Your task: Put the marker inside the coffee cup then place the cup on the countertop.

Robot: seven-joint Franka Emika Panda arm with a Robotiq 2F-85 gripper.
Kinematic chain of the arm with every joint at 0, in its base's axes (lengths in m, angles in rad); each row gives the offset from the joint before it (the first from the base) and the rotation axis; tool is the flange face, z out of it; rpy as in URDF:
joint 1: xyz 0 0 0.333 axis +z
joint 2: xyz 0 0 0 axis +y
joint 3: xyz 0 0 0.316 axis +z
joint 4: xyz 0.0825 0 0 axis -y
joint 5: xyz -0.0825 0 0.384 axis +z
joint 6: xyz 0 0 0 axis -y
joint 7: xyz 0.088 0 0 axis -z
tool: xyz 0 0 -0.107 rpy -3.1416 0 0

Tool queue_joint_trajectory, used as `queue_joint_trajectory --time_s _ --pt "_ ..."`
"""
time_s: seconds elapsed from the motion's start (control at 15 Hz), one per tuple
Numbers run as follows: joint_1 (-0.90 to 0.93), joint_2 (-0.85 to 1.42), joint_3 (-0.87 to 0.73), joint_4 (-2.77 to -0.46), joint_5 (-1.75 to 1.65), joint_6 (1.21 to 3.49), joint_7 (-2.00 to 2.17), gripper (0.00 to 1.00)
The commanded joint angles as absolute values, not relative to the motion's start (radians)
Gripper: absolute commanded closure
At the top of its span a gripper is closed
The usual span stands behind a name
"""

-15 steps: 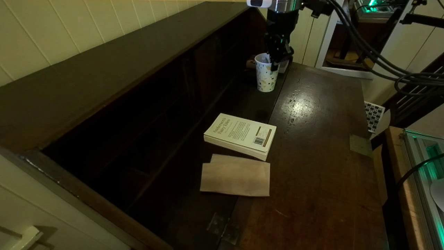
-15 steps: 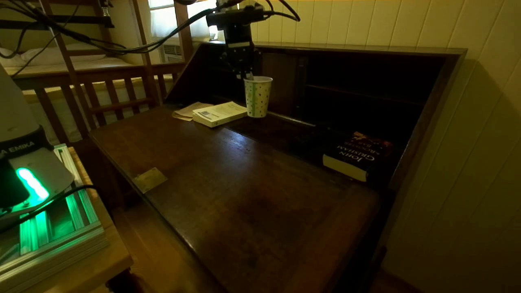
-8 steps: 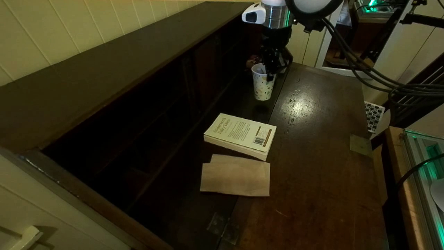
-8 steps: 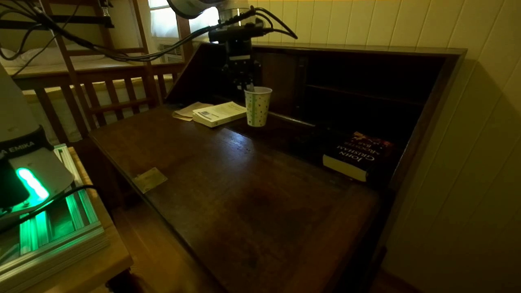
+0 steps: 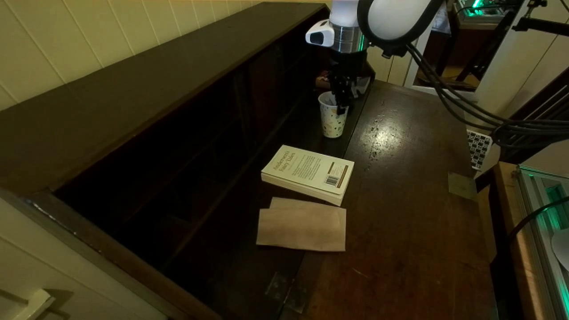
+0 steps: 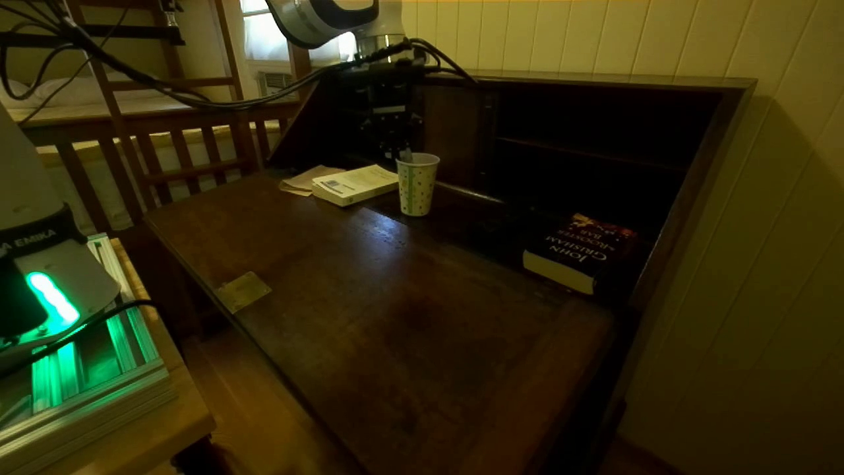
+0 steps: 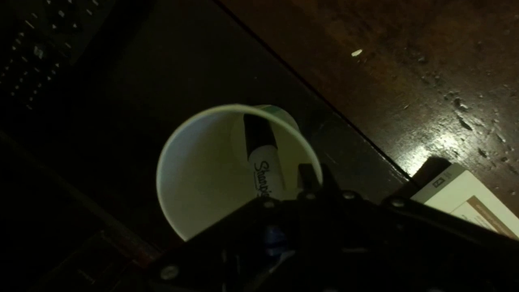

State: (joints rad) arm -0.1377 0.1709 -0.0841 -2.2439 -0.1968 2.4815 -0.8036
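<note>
The coffee cup, a white paper cup with small spots, hangs upright or nearly so from my gripper in both exterior views (image 5: 332, 125) (image 6: 419, 188). Its inside shows in the wrist view (image 7: 198, 174). The marker (image 7: 264, 162), a grey Sharpie with a black cap, lies cap down inside the cup; its upper end is hidden by the gripper. My gripper (image 7: 318, 178) is shut on the cup's rim, one finger inside and one outside. The cup is over the dark strip beside the glossy countertop (image 5: 409, 213); I cannot tell whether its base touches.
A white book (image 5: 306, 173) lies close to the cup, with brown paper (image 5: 302, 229) beyond it. A dark thick book (image 6: 573, 257) lies at the other end. The dark shelf compartments and raised ledge (image 5: 169, 66) run along the wall side.
My gripper and the cup have moved down towards the surface and slightly towards the white book. The hold on the rim looks the same. The books and paper have not moved.
</note>
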Motion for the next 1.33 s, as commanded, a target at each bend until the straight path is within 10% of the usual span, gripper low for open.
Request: queue_joint_trajectory --time_s 0.0,0.13,0.27,0.93,1.27 --pt "-0.137 0.195 -0.078 -2.229 -0.194 2.503 -0.780 0.99" --pt "-0.137 0.195 -0.077 -2.230 -0.197 2.504 -0.777 0.99" --pt "-0.138 0.192 -0.076 -2.232 -0.193 2.504 -0.777 0.70" --pt "-0.139 0.164 -0.068 -2.237 -0.176 2.497 -0.794 0.02" --pt "-0.132 0.124 -0.062 -2.235 -0.184 2.473 -0.780 0.00"
